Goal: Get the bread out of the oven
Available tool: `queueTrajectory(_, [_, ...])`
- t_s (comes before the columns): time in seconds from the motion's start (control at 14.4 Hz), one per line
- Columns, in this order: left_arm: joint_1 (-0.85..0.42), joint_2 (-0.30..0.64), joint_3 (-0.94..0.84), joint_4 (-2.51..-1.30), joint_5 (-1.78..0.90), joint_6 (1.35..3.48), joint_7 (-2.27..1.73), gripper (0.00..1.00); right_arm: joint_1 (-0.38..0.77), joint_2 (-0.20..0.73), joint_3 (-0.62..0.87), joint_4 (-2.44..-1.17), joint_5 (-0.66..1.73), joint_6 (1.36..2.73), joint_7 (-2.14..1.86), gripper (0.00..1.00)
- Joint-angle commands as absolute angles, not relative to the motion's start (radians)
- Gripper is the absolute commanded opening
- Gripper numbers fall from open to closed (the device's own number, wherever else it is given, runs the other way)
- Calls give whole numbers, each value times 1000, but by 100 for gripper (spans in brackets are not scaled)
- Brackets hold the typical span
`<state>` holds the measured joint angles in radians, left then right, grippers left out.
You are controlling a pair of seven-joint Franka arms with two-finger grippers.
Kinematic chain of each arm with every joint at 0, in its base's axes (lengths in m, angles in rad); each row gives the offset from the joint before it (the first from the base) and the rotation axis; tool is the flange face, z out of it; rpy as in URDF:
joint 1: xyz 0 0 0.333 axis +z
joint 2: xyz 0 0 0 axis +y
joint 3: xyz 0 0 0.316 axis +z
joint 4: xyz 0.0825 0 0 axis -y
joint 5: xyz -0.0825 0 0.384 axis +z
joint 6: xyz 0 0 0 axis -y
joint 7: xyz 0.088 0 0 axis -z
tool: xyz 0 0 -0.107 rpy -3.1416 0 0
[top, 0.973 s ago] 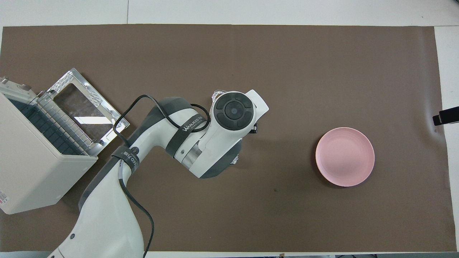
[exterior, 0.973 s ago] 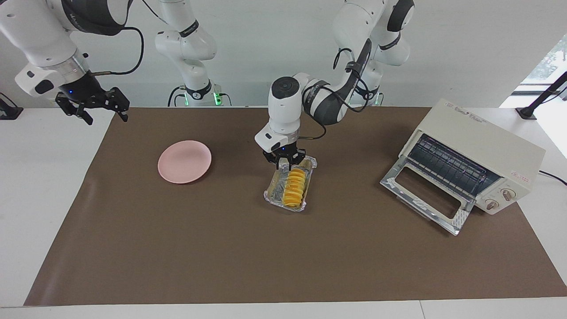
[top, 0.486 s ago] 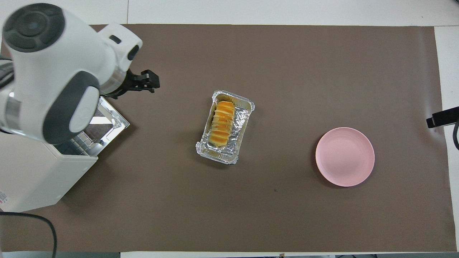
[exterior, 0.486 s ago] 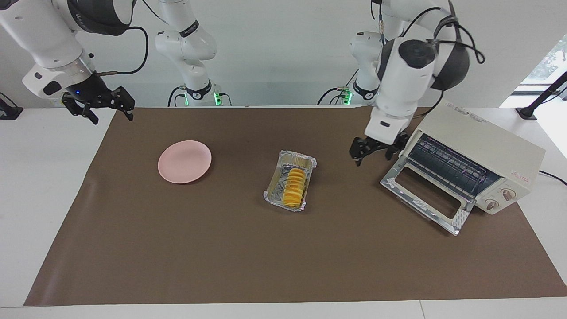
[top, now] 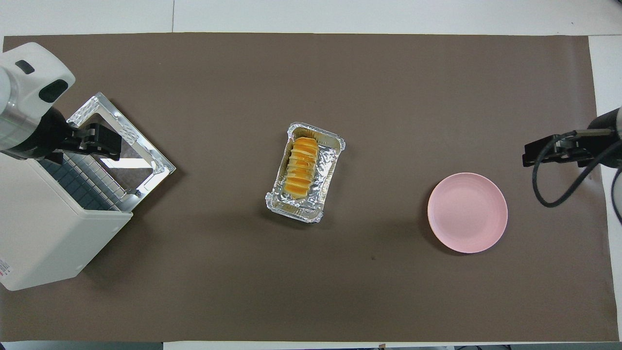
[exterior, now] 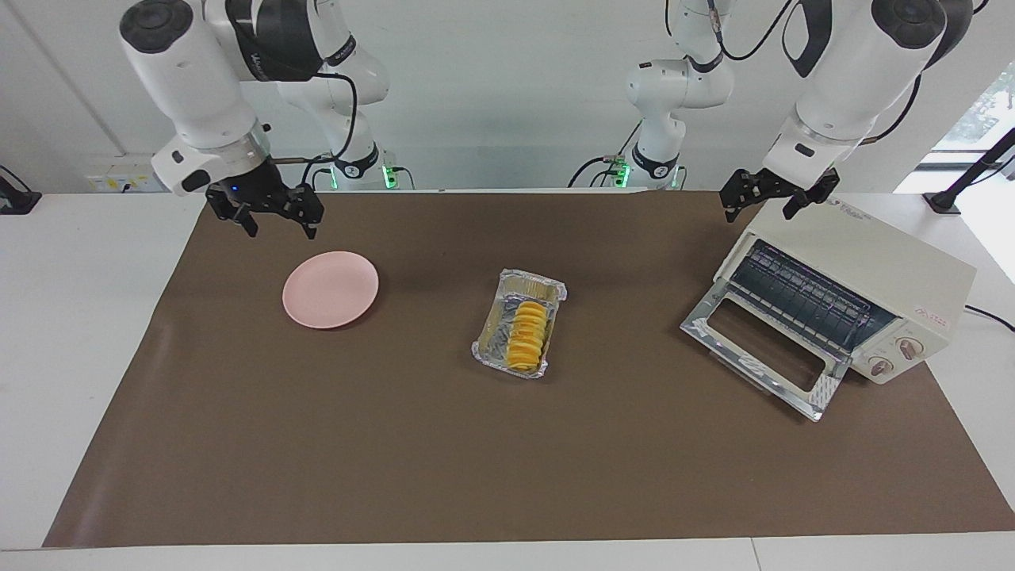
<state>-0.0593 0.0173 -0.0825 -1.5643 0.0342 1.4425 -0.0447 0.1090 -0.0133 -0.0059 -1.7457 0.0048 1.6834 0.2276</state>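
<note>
The bread point(exterior: 527, 337) point(top: 300, 167), a ridged golden loaf, lies in a crinkled foil tray point(exterior: 531, 279) point(top: 296, 212) in the middle of the brown mat, with nothing touching it. The cream oven point(exterior: 864, 262) point(top: 43, 228) stands at the left arm's end with its glass door point(exterior: 761, 349) point(top: 121, 141) dropped open and its wire rack bare. My left gripper point(exterior: 760, 208) point(top: 104, 141) hangs open in the air over the oven's top corner. My right gripper point(exterior: 281, 230) point(top: 529, 156) hovers open over the mat beside the pink plate.
A round pink plate point(exterior: 330, 289) point(top: 467, 212) sits bare toward the right arm's end. The brown mat point(exterior: 507, 460) covers most of the table. A cable loop hangs from the right wrist over the mat's edge.
My left gripper let go of the foil tray's end, rose and swung back to above the oven. The right gripper moved in from the table's end toward the plate.
</note>
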Motion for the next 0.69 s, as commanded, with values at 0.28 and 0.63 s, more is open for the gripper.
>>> queueTrajectory(0.28, [-35, -43, -104, -1635, 17, 1420, 5, 100, 363, 193, -9, -1756, -15, 1922, 705, 100])
queueTrajectory(0.63, [-35, -44, -101, -1631, 18, 1419, -2, 100, 483, 334, -9, -1688, -79, 1948, 876, 100])
